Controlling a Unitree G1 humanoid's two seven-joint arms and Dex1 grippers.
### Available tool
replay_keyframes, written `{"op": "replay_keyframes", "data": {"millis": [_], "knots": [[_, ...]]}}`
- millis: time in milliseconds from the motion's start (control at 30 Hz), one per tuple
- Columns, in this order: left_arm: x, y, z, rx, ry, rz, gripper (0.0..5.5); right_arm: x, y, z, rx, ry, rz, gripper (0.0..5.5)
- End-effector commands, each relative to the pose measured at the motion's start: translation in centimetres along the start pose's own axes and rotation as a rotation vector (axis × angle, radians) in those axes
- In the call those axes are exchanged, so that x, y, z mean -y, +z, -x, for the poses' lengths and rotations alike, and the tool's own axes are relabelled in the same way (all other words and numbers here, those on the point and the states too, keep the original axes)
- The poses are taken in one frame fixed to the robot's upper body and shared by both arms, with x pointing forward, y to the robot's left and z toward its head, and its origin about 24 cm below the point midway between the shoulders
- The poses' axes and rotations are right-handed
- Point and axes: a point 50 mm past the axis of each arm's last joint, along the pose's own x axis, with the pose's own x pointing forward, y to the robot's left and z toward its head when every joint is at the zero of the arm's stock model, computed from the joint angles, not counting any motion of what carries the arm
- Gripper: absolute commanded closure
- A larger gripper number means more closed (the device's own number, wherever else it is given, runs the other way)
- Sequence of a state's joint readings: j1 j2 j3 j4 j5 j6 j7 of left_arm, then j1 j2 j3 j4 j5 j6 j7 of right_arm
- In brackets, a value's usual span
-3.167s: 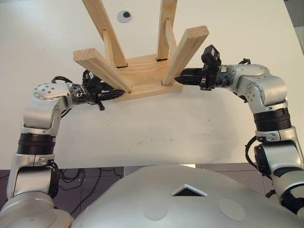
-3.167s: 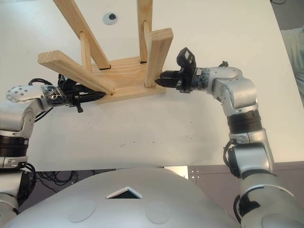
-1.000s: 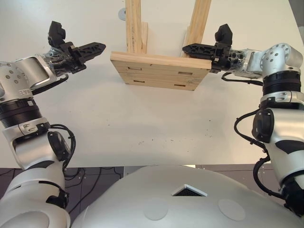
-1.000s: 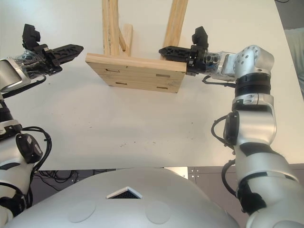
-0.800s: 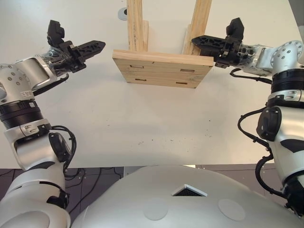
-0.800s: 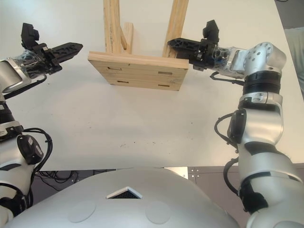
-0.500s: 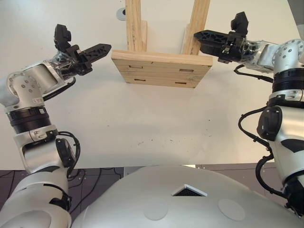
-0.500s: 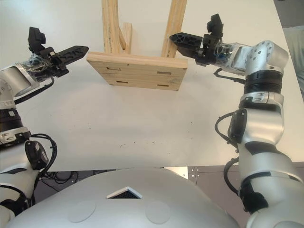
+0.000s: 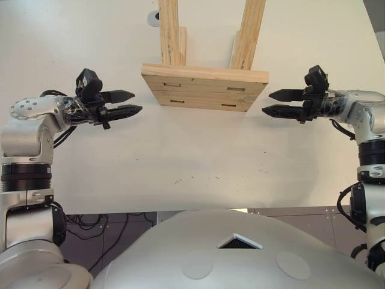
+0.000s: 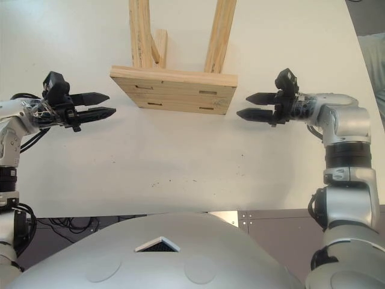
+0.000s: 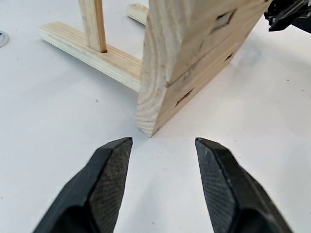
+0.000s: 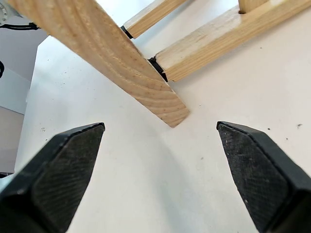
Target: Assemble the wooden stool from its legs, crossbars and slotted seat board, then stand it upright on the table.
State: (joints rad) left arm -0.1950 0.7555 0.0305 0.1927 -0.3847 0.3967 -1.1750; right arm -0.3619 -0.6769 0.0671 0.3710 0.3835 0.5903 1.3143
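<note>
The assembled wooden stool lies on its side on the white table. Its slotted seat board [image 9: 204, 87] stands on one edge, its top face turned towards me, and the legs [image 9: 169, 30] [image 9: 249, 33] run away along the table. My left gripper [image 9: 129, 102] hovers open and empty a short way left of the board, pointing at it. My right gripper [image 9: 274, 103] is open and empty just right of the board. The left wrist view has the board's corner [image 11: 194, 53] beyond the open fingertips [image 11: 112, 160]. The right wrist view has the board's other corner [image 12: 146, 87] between the wide-spread fingertips [image 12: 73, 160].
A small round grey disc [image 9: 154, 17] lies on the table at the far side, beside the left leg. The table's front edge [image 9: 180, 208] runs close to me. Bare tabletop spreads between that edge and the stool.
Both grippers held the upturned stool, which now lies on its side. In the last second my right gripper left the board's upper right corner, and both grippers dropped lower beside the board.
</note>
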Motion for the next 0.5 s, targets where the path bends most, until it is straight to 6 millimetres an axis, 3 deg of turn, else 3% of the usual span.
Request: {"op": "replay_keyframes", "data": {"millis": [33,333,500], "knots": [[-0.6,0.7,-1.3,0.020,0.013,-0.042,3.15,0.2,1.1,-0.9,0.036,-0.024,0.049,1.24],[-0.6,1.3,-4.7,0.060,-0.068,-0.042,3.15,-0.7,2.0,-4.4,0.052,0.051,0.096,1.24],[-1.0,2.0,-6.1,0.082,-0.106,-0.028,3.15,-0.7,1.3,-4.9,0.008,0.054,0.100,2.06]]}}
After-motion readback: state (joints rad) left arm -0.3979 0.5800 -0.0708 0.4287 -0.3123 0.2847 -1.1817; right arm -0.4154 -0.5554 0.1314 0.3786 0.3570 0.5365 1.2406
